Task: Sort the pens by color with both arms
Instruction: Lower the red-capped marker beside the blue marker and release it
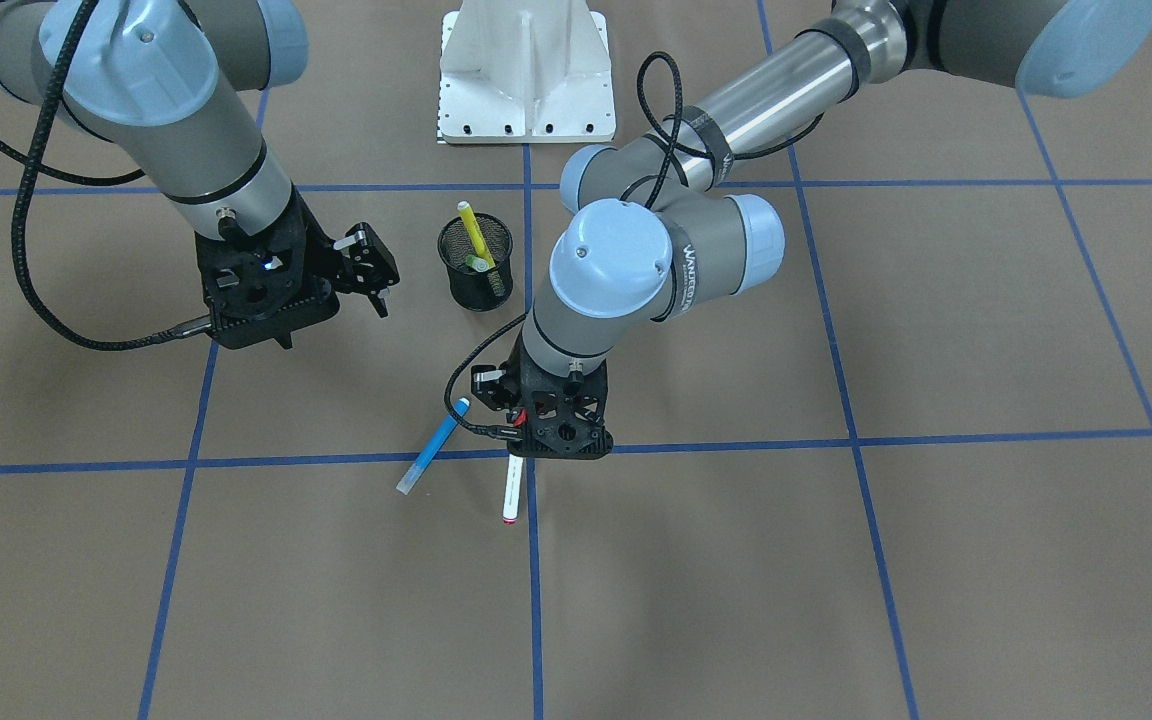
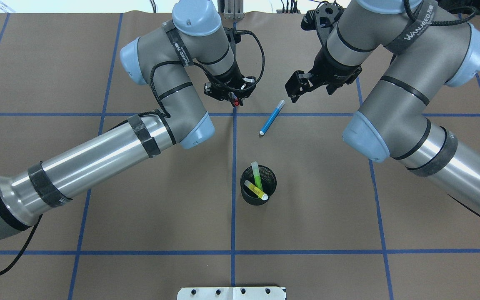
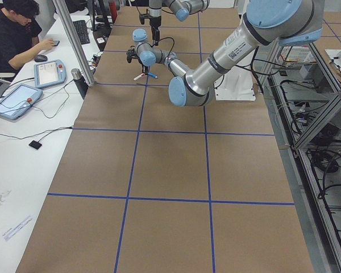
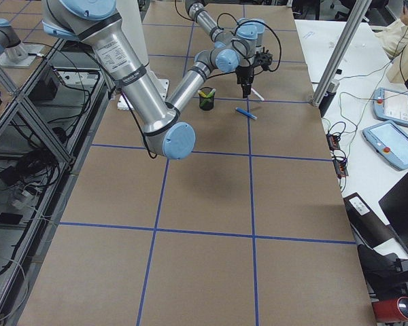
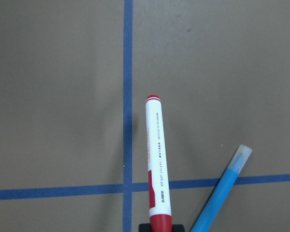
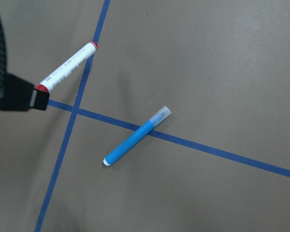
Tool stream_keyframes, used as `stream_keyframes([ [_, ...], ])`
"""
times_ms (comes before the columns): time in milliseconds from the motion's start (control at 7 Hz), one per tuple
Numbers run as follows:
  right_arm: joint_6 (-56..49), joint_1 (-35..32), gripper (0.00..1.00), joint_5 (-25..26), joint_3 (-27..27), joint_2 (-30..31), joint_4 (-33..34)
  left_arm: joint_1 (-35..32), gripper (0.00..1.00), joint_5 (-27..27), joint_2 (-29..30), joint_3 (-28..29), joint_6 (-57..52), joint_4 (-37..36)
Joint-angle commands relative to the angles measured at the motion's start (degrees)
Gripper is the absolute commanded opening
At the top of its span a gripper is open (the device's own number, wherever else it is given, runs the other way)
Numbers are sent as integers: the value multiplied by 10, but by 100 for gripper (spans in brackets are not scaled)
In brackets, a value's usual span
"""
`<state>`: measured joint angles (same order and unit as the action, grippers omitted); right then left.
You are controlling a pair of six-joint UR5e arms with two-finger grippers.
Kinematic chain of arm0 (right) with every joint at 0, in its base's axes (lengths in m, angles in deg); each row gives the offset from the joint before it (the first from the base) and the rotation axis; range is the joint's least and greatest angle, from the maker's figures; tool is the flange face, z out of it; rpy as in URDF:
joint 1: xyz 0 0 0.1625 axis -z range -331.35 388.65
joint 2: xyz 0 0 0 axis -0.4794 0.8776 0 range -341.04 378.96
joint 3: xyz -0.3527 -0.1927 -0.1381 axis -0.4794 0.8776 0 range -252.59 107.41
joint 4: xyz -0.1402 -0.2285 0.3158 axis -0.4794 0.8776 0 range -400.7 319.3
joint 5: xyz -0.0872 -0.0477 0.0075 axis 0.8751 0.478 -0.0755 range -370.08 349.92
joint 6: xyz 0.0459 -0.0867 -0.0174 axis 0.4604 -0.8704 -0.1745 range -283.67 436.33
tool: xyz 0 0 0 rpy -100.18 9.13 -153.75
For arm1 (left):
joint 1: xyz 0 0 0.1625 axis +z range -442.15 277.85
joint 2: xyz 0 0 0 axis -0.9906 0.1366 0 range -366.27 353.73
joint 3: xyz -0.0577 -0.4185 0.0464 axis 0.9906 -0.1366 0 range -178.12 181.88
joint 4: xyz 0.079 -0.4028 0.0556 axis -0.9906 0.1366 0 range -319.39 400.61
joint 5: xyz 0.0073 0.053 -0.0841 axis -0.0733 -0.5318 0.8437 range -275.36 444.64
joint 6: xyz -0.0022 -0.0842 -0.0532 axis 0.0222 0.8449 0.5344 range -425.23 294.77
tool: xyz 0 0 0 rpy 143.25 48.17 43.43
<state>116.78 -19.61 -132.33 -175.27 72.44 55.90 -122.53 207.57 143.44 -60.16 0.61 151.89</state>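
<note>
My left gripper (image 2: 235,99) (image 1: 516,412) is shut on the red cap of a white-barrelled pen (image 5: 157,164) (image 1: 512,490). It holds the pen just off the table over a blue tape crossing, barrel pointing down and away from the robot. A blue pen (image 2: 271,118) (image 6: 135,137) (image 1: 433,447) lies flat across a tape line beside it. My right gripper (image 2: 296,91) (image 1: 376,272) hovers open and empty past the blue pen's clear cap. A green pen (image 2: 256,175) and a yellow pen (image 2: 256,190) stand in the black mesh cup (image 2: 246,196) (image 1: 466,290).
The white pedestal base (image 1: 526,70) stands at the robot's side of the table. Blue tape lines (image 2: 98,114) divide the brown tabletop into squares. A person (image 3: 14,34) sits at a side desk with control pendants (image 3: 11,99), off the work surface.
</note>
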Motion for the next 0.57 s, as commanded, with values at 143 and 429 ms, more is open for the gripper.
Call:
stream_keyframes([
  [143,3,0,99,0,-1,1,0,8,38,-1,-1,2,-24,0],
  [429,4,0,99,0,-1,0,0,7,55,0,0,-5,-26,-1],
])
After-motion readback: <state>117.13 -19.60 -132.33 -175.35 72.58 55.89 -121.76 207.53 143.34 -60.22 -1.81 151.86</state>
